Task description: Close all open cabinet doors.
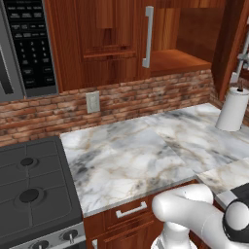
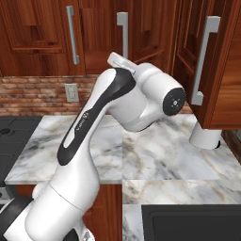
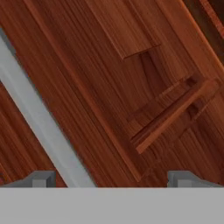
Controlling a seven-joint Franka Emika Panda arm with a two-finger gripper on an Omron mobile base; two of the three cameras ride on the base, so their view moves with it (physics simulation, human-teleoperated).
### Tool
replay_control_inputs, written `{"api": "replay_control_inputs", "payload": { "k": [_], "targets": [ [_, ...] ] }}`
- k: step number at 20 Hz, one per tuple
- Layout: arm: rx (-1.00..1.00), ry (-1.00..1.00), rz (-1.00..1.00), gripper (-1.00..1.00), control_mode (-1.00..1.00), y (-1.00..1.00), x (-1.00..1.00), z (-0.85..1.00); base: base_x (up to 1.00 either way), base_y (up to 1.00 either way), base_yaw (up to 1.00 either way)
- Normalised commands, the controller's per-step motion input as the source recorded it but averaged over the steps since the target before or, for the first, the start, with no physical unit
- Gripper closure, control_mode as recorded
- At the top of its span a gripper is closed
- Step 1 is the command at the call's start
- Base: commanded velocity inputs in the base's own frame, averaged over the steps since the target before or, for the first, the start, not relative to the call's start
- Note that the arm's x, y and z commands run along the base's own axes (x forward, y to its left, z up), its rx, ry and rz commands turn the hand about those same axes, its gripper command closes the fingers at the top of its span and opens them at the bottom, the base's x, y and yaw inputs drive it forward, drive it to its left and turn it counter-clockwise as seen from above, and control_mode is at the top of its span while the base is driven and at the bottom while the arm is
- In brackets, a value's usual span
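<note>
My arm rises from the base, bends at the elbow above the marble surface and reaches up toward the wall cabinets. My gripper faces a reddish-brown cabinet door close up, its silver bar handle near my left fingertip. My jaws are spread, pinching nothing. Another door stands swung open at right.

Place: a home kitchen, rendered
Walls: red brick backsplash with a wall socket at 10 o'clock
Storage: reddish-brown cabinet doors with silver bar handles overhead; one stands open at 2 o'clock
Cooking: black gas stove at 8 o'clock; microwave above it
Desk: marble-topped; paper towel roll at 3 o'clock
</note>
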Motion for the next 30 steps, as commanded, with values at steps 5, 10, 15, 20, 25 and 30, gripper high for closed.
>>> {"api": "replay_control_inputs", "payload": {
  "k": [5, 10, 15, 20, 25, 30],
  "targets": [
    [0.00, 0.00, 0.00, -1.00, -1.00, 0.33, 0.51, 0.00, 0.00, 0.00, 0.00],
    [0.00, 0.00, 0.00, -1.00, -1.00, 0.38, 0.49, 0.00, 0.00, 0.00, 0.00],
    [0.00, 0.00, 0.00, -1.00, -1.00, 0.36, 0.50, 0.00, 0.00, 0.00, 0.00],
    [0.00, 0.00, 0.00, -1.00, -1.00, 0.32, 0.46, 0.00, 0.00, 0.00, 0.00],
    [0.00, 0.00, 0.00, -1.00, -1.00, 0.23, 0.36, 0.00, 0.00, 0.00, 0.00],
    [0.00, 0.00, 0.00, -1.00, -1.00, 0.19, 0.42, 0.00, 0.00, 0.00, 0.00]
  ]
}}
